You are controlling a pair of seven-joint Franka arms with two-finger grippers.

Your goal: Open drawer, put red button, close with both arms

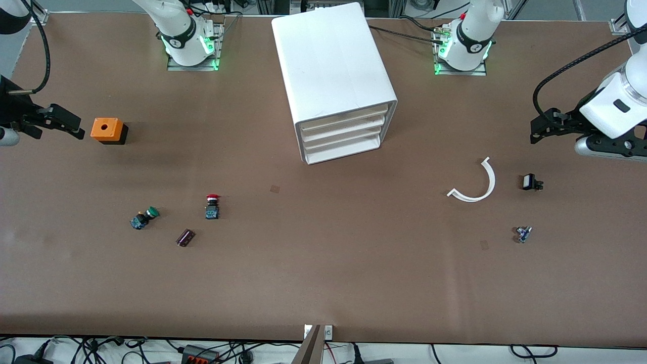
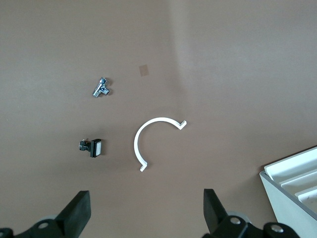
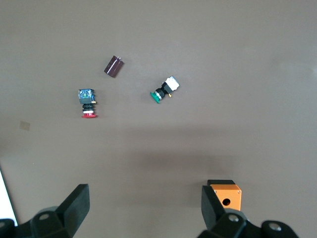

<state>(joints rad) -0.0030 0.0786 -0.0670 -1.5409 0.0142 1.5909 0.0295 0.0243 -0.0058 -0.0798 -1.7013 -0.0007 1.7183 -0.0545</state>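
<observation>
Drawer [image 1: 344,120], topmost of three in the white cabinet [image 1: 331,65], is sitting flush with the two below it, its front facing the front camera. Both grippers are hanging above the table [image 1: 323,283], waiting, with fingers spread wide and nothing between them.

In the left wrist view the left gripper [image 2: 147,210] is showing its fingers [image 2: 79,206] far apart over a white curved strip [image 2: 148,141]; in the front view this gripper [image 1: 543,126] is hovering at the left arm's end of the table, close to that edge. In the right wrist view the right gripper [image 3: 144,206] is spreading its fingers [image 3: 78,201] just as wide; in the front view it [image 1: 65,124] is hovering at the right arm's end, just beside an orange box [image 1: 107,129].

Nearer the camera, the red button [image 1: 212,206] is lying on bare table toward the right arm's end, well apart from the cabinet, with open room all around. A green button [image 1: 144,218] is lying near it, farther toward that end, and a dark cylinder [image 1: 185,237] is lying between them, nearer the camera.

Toward the left arm's end, the strip [image 1: 475,184], a small black-and-white part [image 1: 530,182] and a small metal fitting [image 1: 522,234] are lying well apart from one another. A wide stretch of table directly in front of the drawer is carrying nothing.
</observation>
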